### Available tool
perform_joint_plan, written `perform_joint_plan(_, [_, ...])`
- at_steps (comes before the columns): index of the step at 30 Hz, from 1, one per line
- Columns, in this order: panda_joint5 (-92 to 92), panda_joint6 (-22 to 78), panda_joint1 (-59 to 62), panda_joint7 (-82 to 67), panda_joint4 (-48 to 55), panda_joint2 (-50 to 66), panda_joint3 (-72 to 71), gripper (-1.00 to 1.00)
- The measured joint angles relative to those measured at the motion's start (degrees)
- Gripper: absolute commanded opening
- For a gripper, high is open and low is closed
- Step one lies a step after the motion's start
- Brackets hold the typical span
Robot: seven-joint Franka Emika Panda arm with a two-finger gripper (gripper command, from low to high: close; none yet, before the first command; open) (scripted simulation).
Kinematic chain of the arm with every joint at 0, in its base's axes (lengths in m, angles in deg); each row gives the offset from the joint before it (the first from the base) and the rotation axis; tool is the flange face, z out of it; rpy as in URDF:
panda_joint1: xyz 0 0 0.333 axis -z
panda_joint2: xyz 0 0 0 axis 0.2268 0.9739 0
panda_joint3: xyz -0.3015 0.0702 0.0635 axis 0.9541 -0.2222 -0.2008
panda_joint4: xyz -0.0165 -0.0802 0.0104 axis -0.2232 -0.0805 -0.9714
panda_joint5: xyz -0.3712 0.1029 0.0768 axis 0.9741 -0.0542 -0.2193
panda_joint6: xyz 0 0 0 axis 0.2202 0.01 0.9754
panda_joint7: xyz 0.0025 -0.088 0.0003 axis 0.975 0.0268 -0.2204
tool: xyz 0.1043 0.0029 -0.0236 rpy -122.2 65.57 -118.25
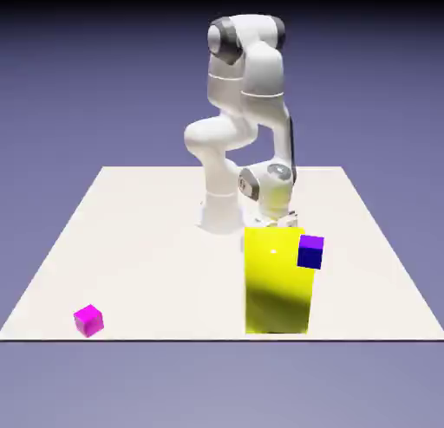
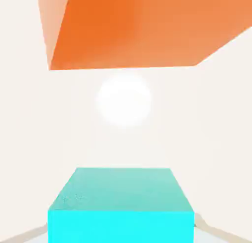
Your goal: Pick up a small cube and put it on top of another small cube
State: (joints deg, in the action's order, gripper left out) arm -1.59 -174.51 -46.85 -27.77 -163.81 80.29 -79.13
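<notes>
Reaching down just behind the tall yellow block (image 1: 277,283), the hand (image 2: 121,229) is clamped on the cyan cube (image 2: 120,205), gripped low, I judge, so it lifts squarely. A blue cube (image 1: 310,252) sits just beside that block's upper corner on the exterior view's right, and a magenta cube (image 1: 88,320) lies well apart on its left; either might serve as the base. Both rest on a plain cream worktop (image 1: 139,236) before a blue-violet backdrop.

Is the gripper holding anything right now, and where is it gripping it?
Yes. The gripper is shut on the cyan cube, which sits between its fingertips at the bottom of the hand view, clamped by its two opposite side faces.
</notes>
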Motion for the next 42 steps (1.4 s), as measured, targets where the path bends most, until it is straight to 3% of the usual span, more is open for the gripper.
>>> perform_joint_plan(5, [1.5, 9.0, -0.7, 1.0, -1.4, -10.4, 1.1, -1.0])
perform_joint_plan(12, [-10.8, 4.1, -3.7, 13.5, 3.4, -7.6, -0.7, -1.0])
perform_joint_plan(23, [-38.0, 1.5, -11.9, 28.2, 25.9, 1.0, -2.6, -1.0])
perform_joint_plan(42, [-17.5, 28.1, -8.2, -19.1, 41.8, 0.1, 5.0, -1.0])
